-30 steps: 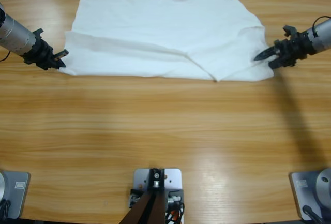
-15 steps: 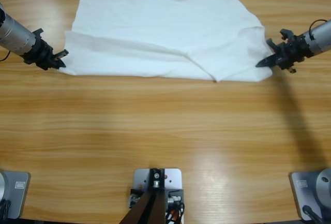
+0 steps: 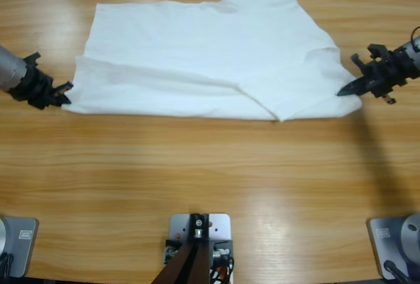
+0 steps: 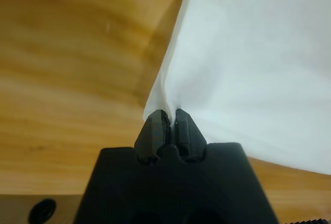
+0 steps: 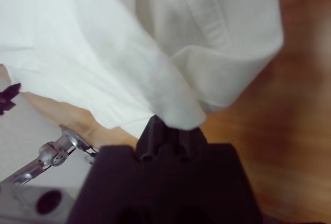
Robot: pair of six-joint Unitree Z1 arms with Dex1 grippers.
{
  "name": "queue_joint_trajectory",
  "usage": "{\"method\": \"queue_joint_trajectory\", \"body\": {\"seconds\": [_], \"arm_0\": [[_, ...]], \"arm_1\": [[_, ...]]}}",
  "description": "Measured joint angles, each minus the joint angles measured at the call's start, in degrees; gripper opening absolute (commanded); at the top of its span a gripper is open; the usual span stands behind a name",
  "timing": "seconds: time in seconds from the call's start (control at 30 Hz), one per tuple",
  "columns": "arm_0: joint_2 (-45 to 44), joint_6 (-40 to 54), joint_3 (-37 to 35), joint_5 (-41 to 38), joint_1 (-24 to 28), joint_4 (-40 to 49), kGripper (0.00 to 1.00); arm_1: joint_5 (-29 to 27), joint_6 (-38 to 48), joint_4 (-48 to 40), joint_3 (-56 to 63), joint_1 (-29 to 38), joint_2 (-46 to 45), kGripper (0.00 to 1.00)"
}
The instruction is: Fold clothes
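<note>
At the desk's left edge, my left pincer (image 3: 63, 92) sits low to the wood, its jaws closed tight on the near left corner of the white T-shirt (image 3: 203, 54). The left wrist view confirms it: a small peak of cloth is nipped between the two black jaws, with the fabric fanning away from that point. I judge this corner grip is taken so the hem can be carried as one straight edge.

The T-shirt lies spread across the far half of the desk (image 3: 210, 179), mostly flat. A long diagonal crease runs from the left side toward the near right, where a lapped layer ends in a point. The far edge reaches close to the desk's far rim. The near half of the desk gives room to work the fold.

At the right, my right pincer (image 3: 342, 91) meets the T-shirt's near right corner. In the right wrist view the cloth drapes over the jaws and hides their tips, with a stitched hem band visible above; I cannot tell whether they are closed on the fabric or merely under it.

With both arms at opposite corners of the near edge, I judge the garment is being drawn taut between them, ready for a fold.
</note>
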Motion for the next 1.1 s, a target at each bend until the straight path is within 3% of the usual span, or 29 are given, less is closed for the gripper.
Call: {"method": "queue_joint_trajectory", "body": {"seconds": [0.17,0.47,0.83,1.1], "arm_0": [[-4.05,-1.54,4.23,0.0,-0.92,0.01,0.0],[-16.2,-2.95,5.14,0.0,-0.69,1.08,0.0],[-17.0,-6.82,6.78,0.01,-3.35,3.38,0.0],[-14.98,-9.71,8.83,0.02,-5.56,3.46,0.0]], "arm_1": [[-1.15,0.69,4.76,0.59,0.0,-2.88,0.0],[-1.98,1.59,8.72,0.69,0.06,-8.67,0.0],[-2.0,6.59,10.57,0.69,5.31,-9.35,0.0],[-3.27,8.38,10.55,0.71,5.67,-7.4,0.0]]}}
